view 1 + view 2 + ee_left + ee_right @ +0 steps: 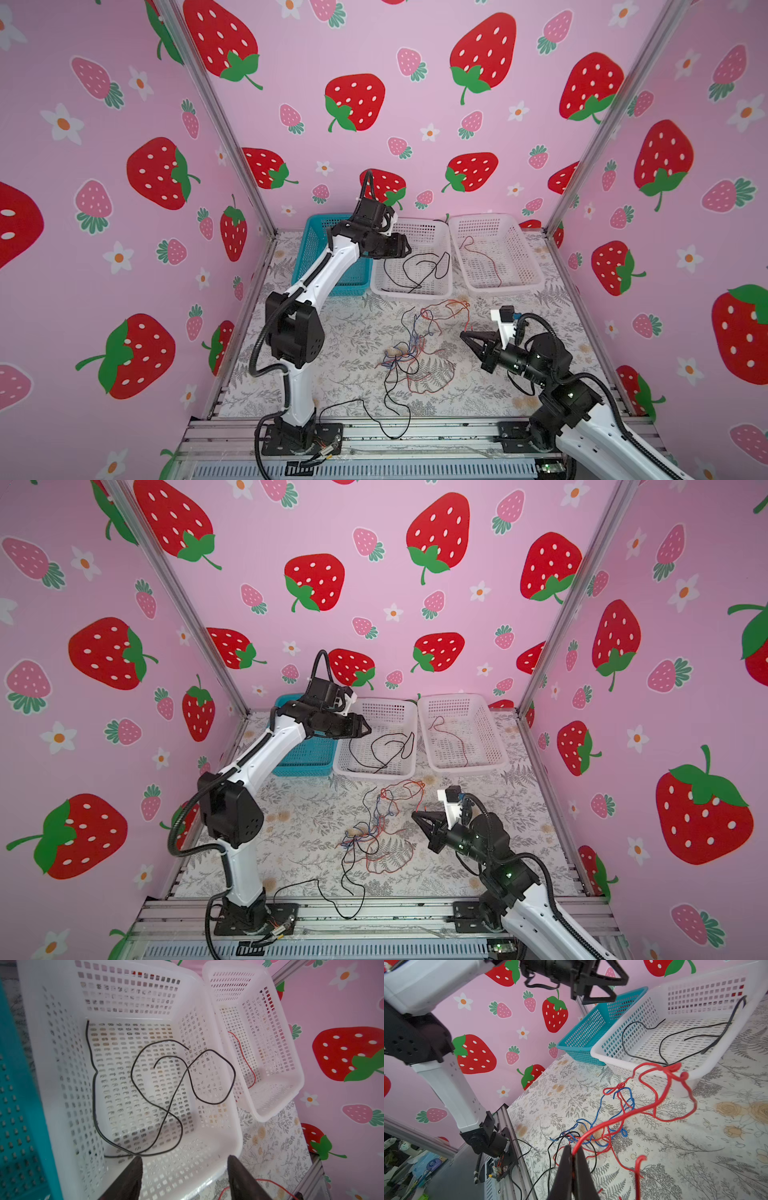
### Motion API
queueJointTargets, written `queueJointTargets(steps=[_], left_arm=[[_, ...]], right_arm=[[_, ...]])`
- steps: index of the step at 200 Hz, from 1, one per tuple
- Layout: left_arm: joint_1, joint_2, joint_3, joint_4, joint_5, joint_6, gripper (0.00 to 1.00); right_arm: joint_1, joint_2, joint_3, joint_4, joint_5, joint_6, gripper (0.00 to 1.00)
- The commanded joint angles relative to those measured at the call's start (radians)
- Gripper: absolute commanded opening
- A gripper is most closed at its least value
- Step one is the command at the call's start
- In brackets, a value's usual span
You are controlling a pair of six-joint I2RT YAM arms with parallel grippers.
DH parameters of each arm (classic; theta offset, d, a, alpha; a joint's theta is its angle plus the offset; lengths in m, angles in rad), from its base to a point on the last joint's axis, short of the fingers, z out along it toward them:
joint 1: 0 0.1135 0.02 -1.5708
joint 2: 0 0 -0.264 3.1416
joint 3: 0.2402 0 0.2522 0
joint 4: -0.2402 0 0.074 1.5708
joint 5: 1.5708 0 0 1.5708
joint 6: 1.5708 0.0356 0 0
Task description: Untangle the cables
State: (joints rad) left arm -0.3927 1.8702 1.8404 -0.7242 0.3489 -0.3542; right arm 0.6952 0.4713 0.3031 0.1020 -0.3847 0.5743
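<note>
— Top views first: what's sorted?
— Two black cables lie in the middle white basket (409, 293), and one red cable (493, 266) lies in the right white basket (505, 289). The rest of the cables form a tangle (365, 837) of red, blue and black on the counter (299, 820).
— Left wrist?
— The left end effector (185, 1158) is released and empty, above that middle basket.
— Right wrist?
— The right end effector (572, 1159) is clenched on a red strand (612, 1121) leading out of the tangle. I'd judge it an early stage: most is not yet separated.
</note>
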Motion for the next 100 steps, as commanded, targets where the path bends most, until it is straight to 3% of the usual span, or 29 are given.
queueJointTargets(steps=[1,31,66,100], left_arm=[[-0.008,-0.200,-0.198,-0.011,-0.038,-0.207,0.68],[-0.051,-0.465,-0.541,0.008,-0.147,-0.454,0.69],[-0.194,-0.707,-0.755,-0.164,-0.422,-0.760,0.71],[-0.347,-0.890,-0.926,-0.250,-0.520,-1.030,0.70]], right_arm=[[-0.006,-0.018,0.018,-0.019,0.042,-0.010,0.00],[-0.006,-0.023,0.019,-0.031,0.057,-0.015,0.00],[-0.006,-0.018,0.025,-0.033,0.059,-0.018,0.00],[-0.006,-0.015,0.024,-0.038,0.063,-0.022,0.00]])
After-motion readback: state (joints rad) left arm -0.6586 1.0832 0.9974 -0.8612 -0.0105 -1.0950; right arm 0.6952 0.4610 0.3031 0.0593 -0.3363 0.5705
